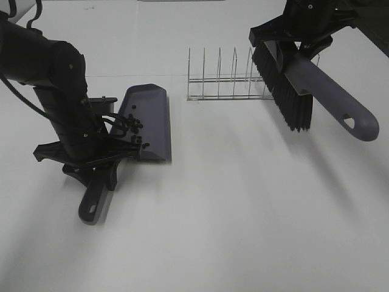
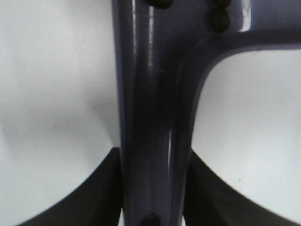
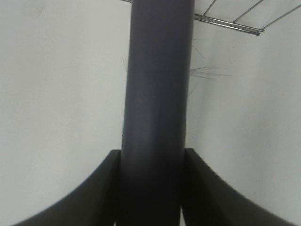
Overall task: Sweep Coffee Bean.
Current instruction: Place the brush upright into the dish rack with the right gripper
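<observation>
The grey-purple dustpan is on the left of the white table. Several tiny dark coffee beans lie in it near the handle end. My left gripper is shut on the dustpan handle. In the left wrist view the handle runs between the black fingers, with beans at the pan's back edge. My right gripper is shut on the brush handle and holds the brush in the air at the far right, black bristles pointing down-left. The right wrist view shows that handle between the fingers.
A wire rack stands at the back middle, just left of the brush bristles; a piece of it shows in the right wrist view. The white table fills the front and right.
</observation>
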Controlling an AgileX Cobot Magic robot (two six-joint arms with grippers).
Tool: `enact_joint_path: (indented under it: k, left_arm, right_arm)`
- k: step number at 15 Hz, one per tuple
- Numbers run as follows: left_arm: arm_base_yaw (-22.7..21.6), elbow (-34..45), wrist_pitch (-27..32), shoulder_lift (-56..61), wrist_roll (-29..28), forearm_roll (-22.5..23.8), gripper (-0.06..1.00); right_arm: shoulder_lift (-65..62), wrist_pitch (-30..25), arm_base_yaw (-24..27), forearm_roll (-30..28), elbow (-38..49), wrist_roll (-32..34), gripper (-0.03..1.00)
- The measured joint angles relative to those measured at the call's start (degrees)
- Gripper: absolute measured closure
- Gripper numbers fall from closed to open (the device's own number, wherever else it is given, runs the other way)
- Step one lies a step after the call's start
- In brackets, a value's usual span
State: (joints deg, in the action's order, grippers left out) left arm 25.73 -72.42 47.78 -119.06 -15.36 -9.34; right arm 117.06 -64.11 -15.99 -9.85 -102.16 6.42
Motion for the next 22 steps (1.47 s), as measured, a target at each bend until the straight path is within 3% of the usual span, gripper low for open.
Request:
enact_joint_path:
  k: [8, 11, 18, 22]
  left_arm:
    - [0.00, 0.00, 0.69, 0.00, 0.00, 0.00, 0.63]
    - [0.00, 0.00, 0.92, 0.00, 0.00, -0.06, 0.63]
    - [0.00, 0.00, 1.09, 0.00, 0.00, -0.06, 0.63]
    - [0.00, 0.00, 1.15, 0.00, 0.00, -0.06, 0.63]
  right_arm:
    - [0.17, 0.63, 0.29, -2.98, 0.00, 0.00, 0.68]
    - [3.78, -0.74, 3.90, -1.49, 0.00, 0.06, 0.68]
    - [9.57, 3.09, 3.95, -2.46, 0.06, 1.66, 0.68]
    - [9.68, 0.52, 3.95, -4.64, 0.06, 2.01, 0.68]
